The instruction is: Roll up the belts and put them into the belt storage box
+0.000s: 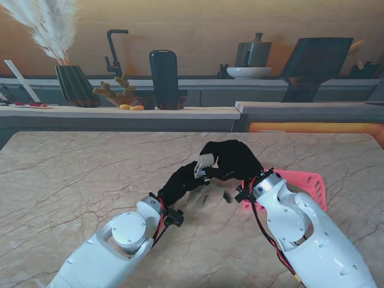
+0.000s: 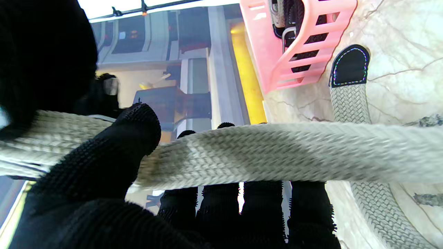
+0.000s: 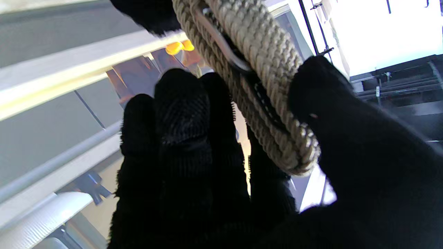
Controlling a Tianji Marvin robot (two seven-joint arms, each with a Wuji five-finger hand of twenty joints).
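From where I stand, the left hand [image 1: 180,186] hovers over the marble counter [image 1: 72,180], just left of the pink belt storage box [image 1: 306,183], its black-gloved thumb and fingers [image 2: 135,138] loosely around the strap of the woven beige belt [image 2: 277,155]. The strap runs taut across that hand, and the dark-tipped free end [image 2: 349,67] trails on the counter just beside the box. To the right, nearer the box, the right hand [image 1: 231,159] pinches the half-wound coil [image 3: 263,90] of the same belt between thumb and fingers, held up off the counter with the metal buckle caught inside the turns. The main risk, as I judge it, is the coil springing loose: the weave looks stiff, and if the left hand lets the strap go slack the outer turns could unwind. The loose tail could also snag on the slatted wall of the box, where a dark belt [image 2: 304,38] already sits and leaves less room. I can read no brand, label or writing on the belt, the box or the gloves.
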